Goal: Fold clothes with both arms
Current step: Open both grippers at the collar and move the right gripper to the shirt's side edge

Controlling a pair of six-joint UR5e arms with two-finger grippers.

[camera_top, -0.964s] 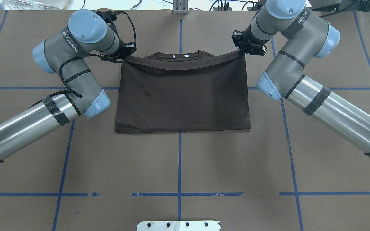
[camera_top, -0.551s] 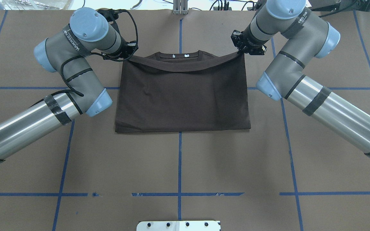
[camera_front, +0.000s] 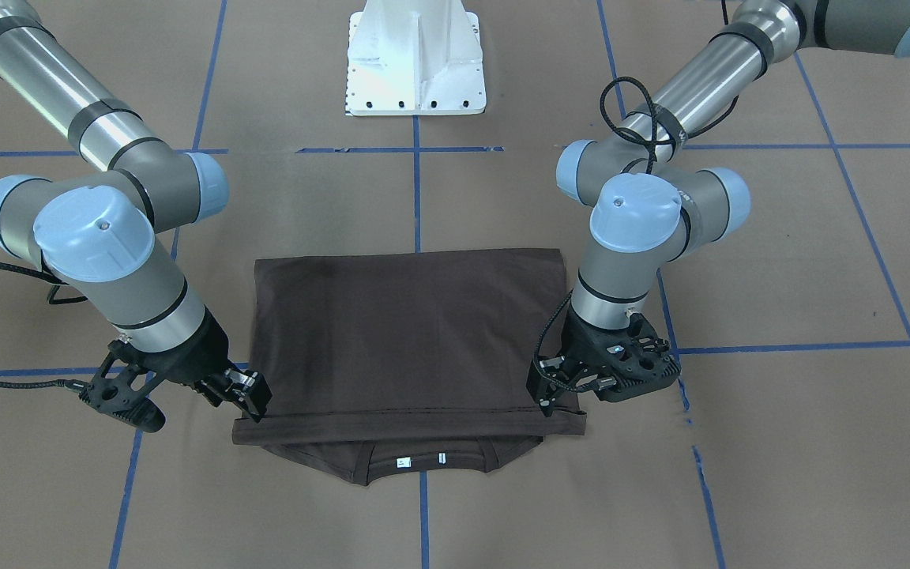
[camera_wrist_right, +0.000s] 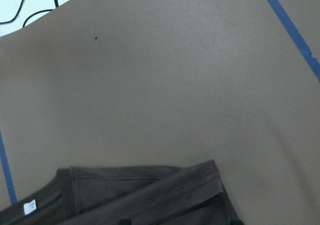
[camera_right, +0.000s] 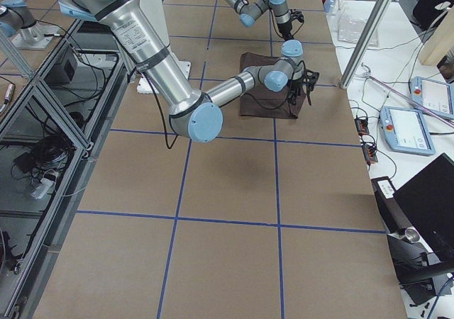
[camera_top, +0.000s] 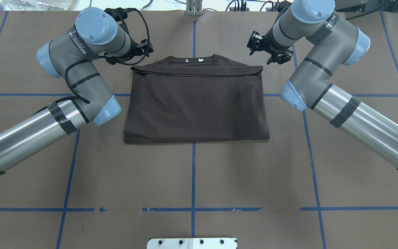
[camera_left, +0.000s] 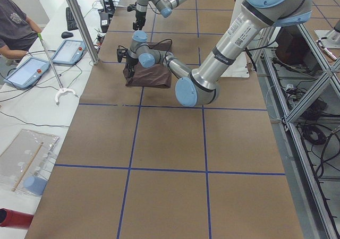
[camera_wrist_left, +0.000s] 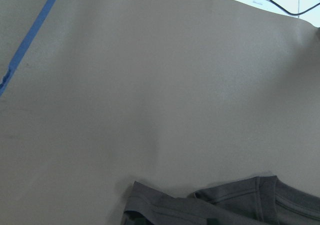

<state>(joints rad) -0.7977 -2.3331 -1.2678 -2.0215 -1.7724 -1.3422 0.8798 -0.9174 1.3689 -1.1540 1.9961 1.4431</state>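
The dark brown T-shirt (camera_top: 195, 103) lies folded into a flat rectangle on the table, also seen in the front view (camera_front: 407, 332). Its folded-over hem lies flat just short of the ribbed collar (camera_top: 192, 59), where small white labels show. My left gripper (camera_top: 138, 54) is open and empty beside the shirt's far left corner, as in the front view (camera_front: 554, 397). My right gripper (camera_top: 267, 51) is open and empty beside the far right corner, as in the front view (camera_front: 253, 403). Both wrist views show the shirt's edge (camera_wrist_left: 225, 205) (camera_wrist_right: 140, 195) and bare paper.
Brown paper with blue tape lines (camera_top: 193, 173) covers the table. The white pedestal base (camera_front: 415, 63) stands at the robot's side. An operator (camera_left: 16, 21) and tablets (camera_left: 26, 71) are beyond the far edge, with a metal post (camera_left: 79, 21).
Both grippers have opened and let go of the raised hem. The hem has dropped flat below the collar, and both grippers have drawn slightly off the corners.
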